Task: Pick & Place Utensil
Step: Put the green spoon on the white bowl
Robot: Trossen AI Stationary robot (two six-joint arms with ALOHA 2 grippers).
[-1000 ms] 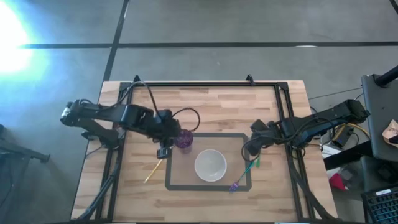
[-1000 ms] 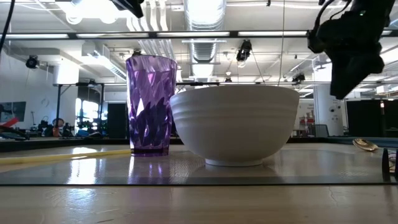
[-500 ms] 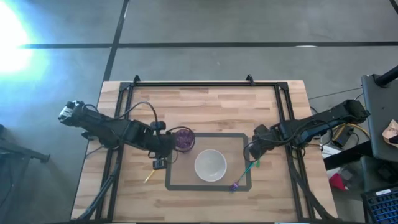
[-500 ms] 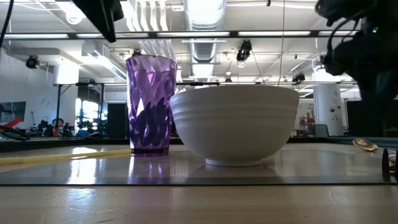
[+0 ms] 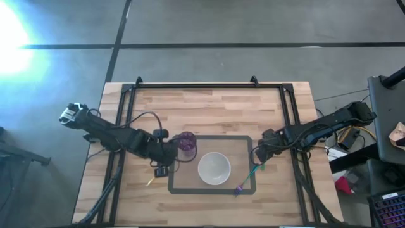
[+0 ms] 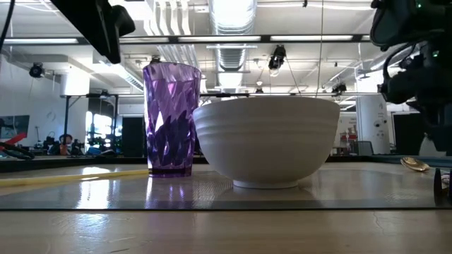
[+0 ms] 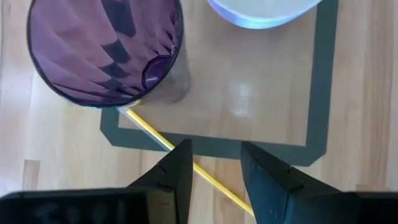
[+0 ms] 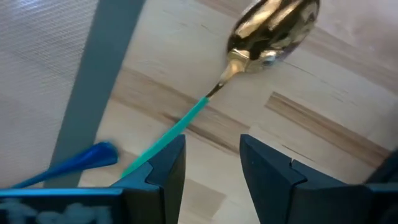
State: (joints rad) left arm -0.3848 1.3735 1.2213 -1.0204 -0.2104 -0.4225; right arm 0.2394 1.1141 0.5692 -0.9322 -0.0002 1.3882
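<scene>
A thin yellow utensil (image 5: 154,177) lies flat, partly on the wood and partly on the mat's left border, next to the purple cup (image 5: 186,142). My left gripper (image 5: 162,167) hovers over it, open, its fingers standing either side of the yellow stick (image 7: 208,180). A spoon with a gold bowl (image 8: 273,25) and teal handle (image 8: 171,138) lies on the wood right of the mat. My right gripper (image 5: 258,161) hangs above its handle, open (image 8: 214,174). A blue-handled utensil (image 8: 68,165) lies beside the spoon.
A white bowl (image 5: 214,168) stands in the middle of the dark-bordered mat (image 5: 218,137), with the purple cup (image 6: 171,120) at the mat's far left corner. A black frame rail (image 5: 209,85) runs along the table's far edge and down both sides.
My left gripper has moved from beside the cup toward the table's near edge and come down over the yellow utensil. My right gripper has shifted slightly toward the near edge and lowered over the teal-handled spoon. Nothing on the table has moved.
</scene>
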